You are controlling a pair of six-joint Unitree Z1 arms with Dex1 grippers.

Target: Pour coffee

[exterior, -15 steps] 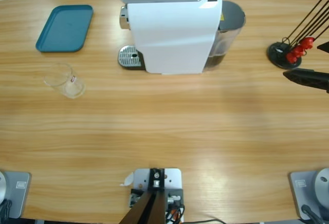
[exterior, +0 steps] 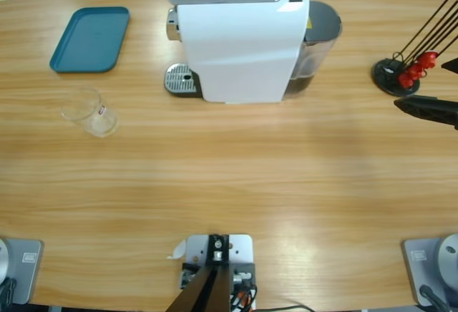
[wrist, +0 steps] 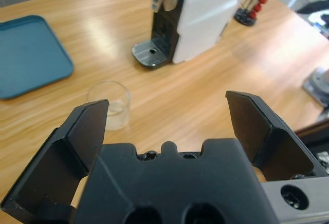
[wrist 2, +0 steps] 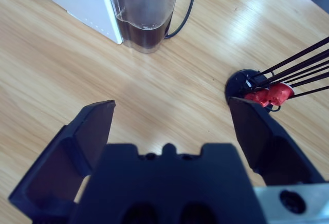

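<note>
A small clear glass cup (exterior: 87,110) stands upright at the table's left and looks empty; no coffee is in view. In the left wrist view the cup (wrist: 109,103) sits a short way ahead of my left gripper (wrist: 168,102), which is open and holds nothing. The left arm is outside the high view. My right gripper (wrist 2: 172,111) is open and empty above bare wood. One of its black fingers (exterior: 429,108) shows at the right edge of the high view.
A white coffee machine (exterior: 240,40) stands at the back middle, with a metal drip tray (exterior: 180,79) on its left and a dark round tank (exterior: 318,40) on its right. A teal tray (exterior: 90,39) lies at the back left. A black stand with red pieces near its base is at the right.
</note>
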